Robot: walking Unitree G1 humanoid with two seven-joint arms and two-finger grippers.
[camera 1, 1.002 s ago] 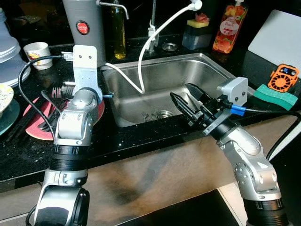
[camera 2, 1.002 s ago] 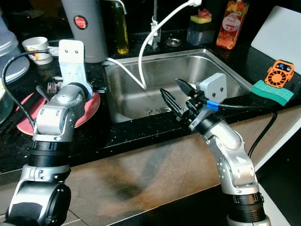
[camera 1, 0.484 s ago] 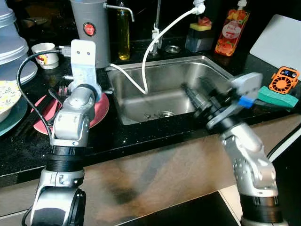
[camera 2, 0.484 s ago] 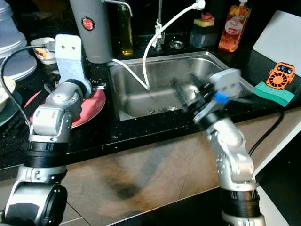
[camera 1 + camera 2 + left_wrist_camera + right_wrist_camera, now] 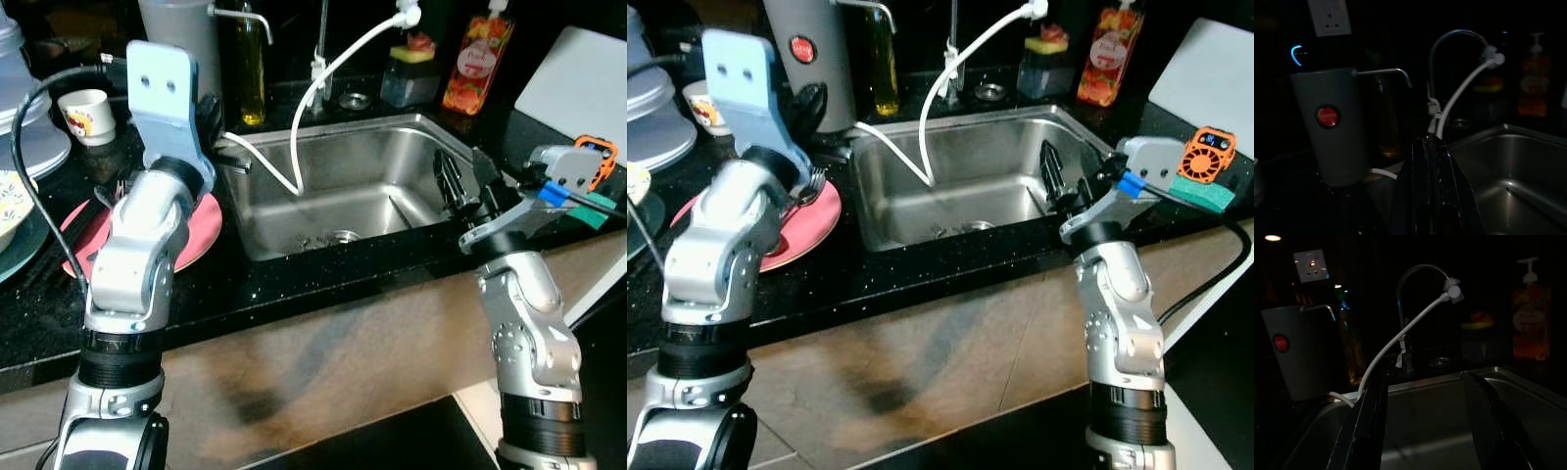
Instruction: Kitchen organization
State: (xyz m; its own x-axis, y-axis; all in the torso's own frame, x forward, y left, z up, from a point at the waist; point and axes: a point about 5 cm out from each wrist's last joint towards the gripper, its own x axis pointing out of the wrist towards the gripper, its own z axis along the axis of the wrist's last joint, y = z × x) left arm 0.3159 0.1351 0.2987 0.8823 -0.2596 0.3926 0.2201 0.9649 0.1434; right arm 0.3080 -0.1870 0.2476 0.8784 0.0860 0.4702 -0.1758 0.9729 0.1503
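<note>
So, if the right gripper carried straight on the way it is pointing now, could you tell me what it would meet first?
Probably the white hose hanging from the faucet. The right gripper is open over the sink and aims across the basin toward them, though depth is uncertain.

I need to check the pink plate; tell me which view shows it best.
The right eye view: the pink plate shows most of its surface beside the left arm. The left eye view shows less, behind that arm. The wrist views look toward the sink.

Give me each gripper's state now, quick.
Left gripper: fingers shut, holding nothing, by the sink's left edge.
Right gripper: fingers open, empty, over the sink.
</note>
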